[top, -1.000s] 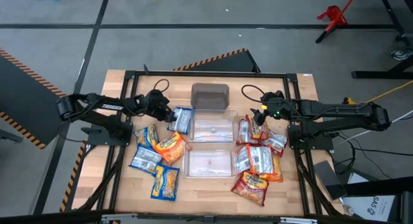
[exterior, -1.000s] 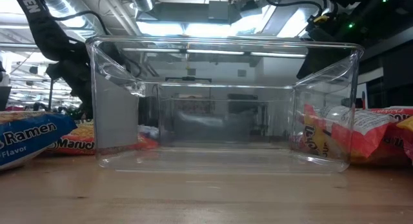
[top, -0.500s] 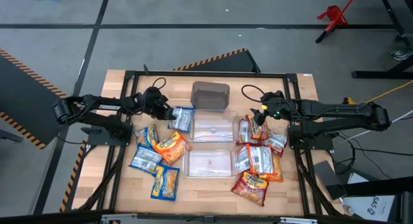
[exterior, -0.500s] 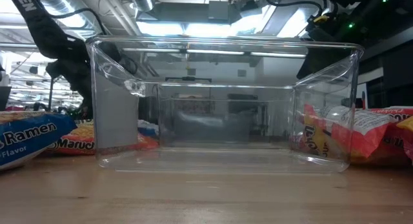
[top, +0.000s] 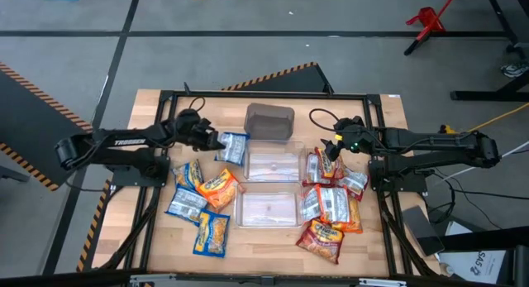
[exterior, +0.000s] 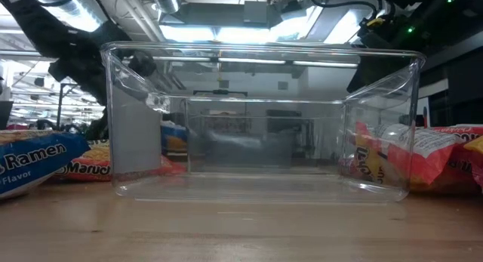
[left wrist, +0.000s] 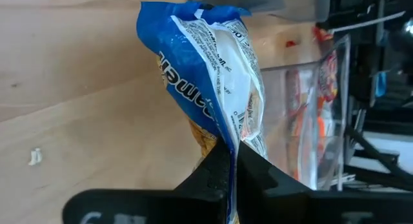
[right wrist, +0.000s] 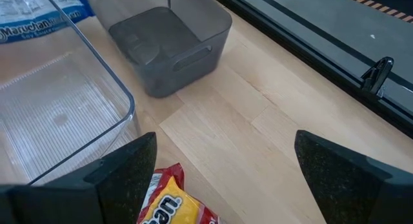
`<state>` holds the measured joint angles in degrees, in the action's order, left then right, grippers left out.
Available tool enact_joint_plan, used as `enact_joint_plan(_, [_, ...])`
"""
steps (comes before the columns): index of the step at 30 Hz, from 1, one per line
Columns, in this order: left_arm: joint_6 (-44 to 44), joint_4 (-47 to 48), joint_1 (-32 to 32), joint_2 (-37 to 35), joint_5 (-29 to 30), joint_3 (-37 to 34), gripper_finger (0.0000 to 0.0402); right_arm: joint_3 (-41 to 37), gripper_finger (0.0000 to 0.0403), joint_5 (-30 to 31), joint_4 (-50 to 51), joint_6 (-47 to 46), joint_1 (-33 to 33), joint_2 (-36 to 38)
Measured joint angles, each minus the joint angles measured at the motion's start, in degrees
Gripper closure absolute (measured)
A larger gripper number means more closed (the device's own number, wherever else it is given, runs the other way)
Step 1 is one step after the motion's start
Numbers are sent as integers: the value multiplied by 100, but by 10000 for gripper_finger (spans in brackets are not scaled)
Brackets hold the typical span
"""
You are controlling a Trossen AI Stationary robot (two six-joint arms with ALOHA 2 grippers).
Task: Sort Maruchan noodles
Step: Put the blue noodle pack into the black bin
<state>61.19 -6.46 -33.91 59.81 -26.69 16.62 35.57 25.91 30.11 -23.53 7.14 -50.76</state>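
Observation:
My left gripper (top: pixel 216 142) is shut on a blue-and-white noodle packet (top: pixel 234 146), just left of the far clear bin (top: pixel 273 163). In the left wrist view the packet (left wrist: pixel 200 75) stands out ahead of the fingers. Blue and orange packets (top: pixel 202 200) lie flat on the table's left side, and red ones (top: pixel 329 204) on its right. My right gripper (top: pixel 331 148) hangs open over the far end of the red pile, touching nothing; a red packet (right wrist: pixel 169 201) lies below its fingers. My left gripper pinches the packet's crimped end seam (left wrist: pixel 230 150) between its two fingers, at the end nearest the arm. The fingers come from the table's left, slanting downward. The packet juts out beyond them, tilted and raised; whether its far end touches the table I cannot tell.
A grey bin (top: pixel 269 121) stands at the far middle, with two clear bins in a row nearer: one (top: pixel 273 163) and another (top: pixel 269 206) at the front. The low view looks through the front clear bin (exterior: pixel 264 118). A black frame (top: pixel 264 95) rims the table.
My left gripper has risen a little and rolled. The blue packet has come up with it, tilting from flat and shifting slightly toward the far edge.

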Motion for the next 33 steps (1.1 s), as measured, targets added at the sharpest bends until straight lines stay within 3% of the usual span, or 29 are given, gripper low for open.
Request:
enact_joint_plan(8, [328, 107, 0, -632, 140, 0, 401, 0, 52, 3, 0, 0, 0, 0])
enact_joint_plan(19, [612, -35, 0, -1561, 855, 0, 401, 0, 52, 100, -4, 0, 0, 0])
enact_joint_plan(26, [198, -1131, 0, -1566, 2051, 7, 401, 0, 52, 1100, -536, 309, 6, -92])
enact_joint_plan(33, [-179, -2208, 6, -1113, 2721, 95, 401, 0, 52, 860, -1216, 590, 184, -360])
